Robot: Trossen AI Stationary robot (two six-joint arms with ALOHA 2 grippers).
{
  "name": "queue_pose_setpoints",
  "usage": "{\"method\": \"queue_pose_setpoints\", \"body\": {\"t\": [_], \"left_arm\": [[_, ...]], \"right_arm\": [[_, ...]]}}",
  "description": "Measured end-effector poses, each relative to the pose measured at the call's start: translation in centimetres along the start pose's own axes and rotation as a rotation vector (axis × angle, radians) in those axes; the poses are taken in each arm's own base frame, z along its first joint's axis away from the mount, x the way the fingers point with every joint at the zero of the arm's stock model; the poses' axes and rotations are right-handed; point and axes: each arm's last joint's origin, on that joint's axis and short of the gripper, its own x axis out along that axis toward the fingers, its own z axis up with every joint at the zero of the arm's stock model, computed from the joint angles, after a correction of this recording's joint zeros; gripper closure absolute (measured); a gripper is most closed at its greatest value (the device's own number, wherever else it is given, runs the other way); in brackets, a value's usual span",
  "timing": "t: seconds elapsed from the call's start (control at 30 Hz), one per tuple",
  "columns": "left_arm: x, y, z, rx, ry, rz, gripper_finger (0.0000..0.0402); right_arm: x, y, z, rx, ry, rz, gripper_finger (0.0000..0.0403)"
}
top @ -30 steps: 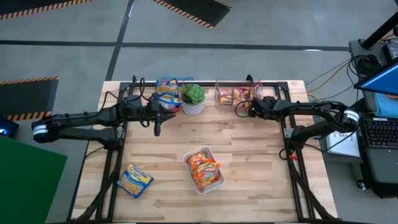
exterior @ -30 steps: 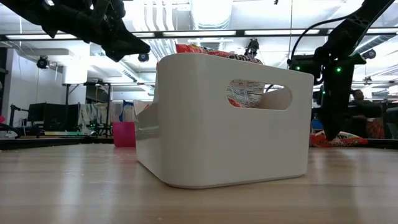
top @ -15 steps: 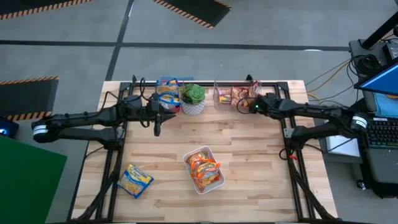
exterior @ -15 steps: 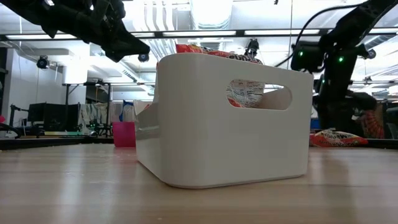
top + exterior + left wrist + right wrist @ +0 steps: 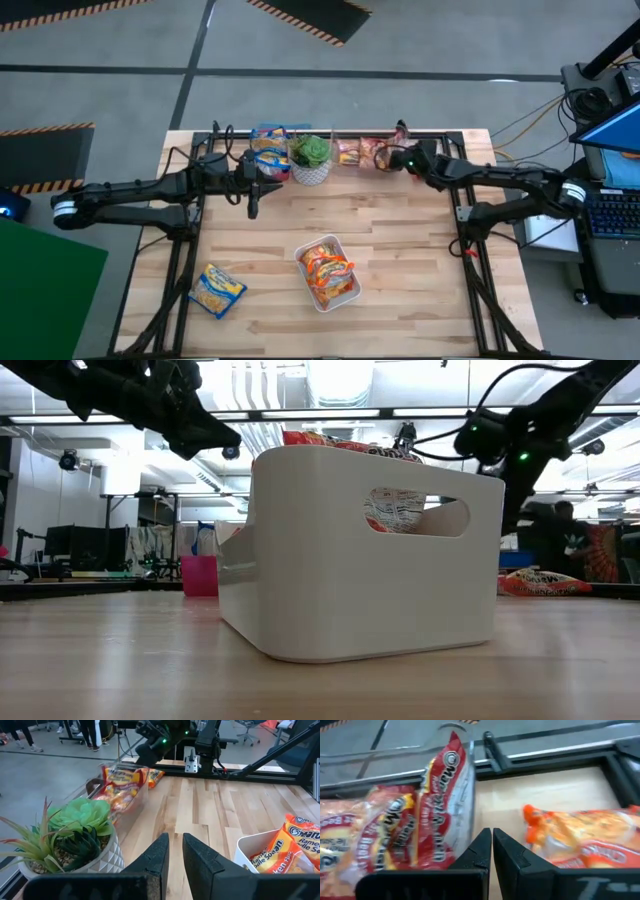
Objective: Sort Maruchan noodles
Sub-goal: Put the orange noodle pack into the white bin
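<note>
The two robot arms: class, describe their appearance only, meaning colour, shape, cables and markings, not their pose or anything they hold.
Both arms are dark and slender, built of jointed segments. The left arm has a pale band near its base end; so does the right arm. Thin cables loop above the right arm in the low view, where green lights glow. The left end effector has two dark, flat, tapered fingers; the right end effector looks the same.
</note>
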Motion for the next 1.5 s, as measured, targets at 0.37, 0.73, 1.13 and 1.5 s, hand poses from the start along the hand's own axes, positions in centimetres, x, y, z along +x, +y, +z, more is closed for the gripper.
{"method": "queue_pose_setpoints", "body": {"t": [0.37, 0.73, 1.13, 1.5], "left_arm": [[0.0, 0.0, -0.1, -0.008, 0.014, -0.001, 0.0364], [0.0, 0.0, -0.1, -0.004, 0.013, -0.001, 0.0364], [0.0, 0.0, -0.1, -0.005, 0.011, -0.001, 0.0364], [0.0, 0.0, -0.1, -0.005, 0.010, -0.001, 0.0364]], "right_arm": [[0.9, -1.6, 0.7, -0.029, 0.023, -0.111, 0.0394], [1.7, -6.3, -0.6, 0.017, 0.141, -0.347, 0.0394], [1.9, -7.5, -4.2, 0.030, 0.415, -0.242, 0.0394], [-2.2, -3.9, -5.2, -0.066, 0.862, 0.107, 0.0394]]}}
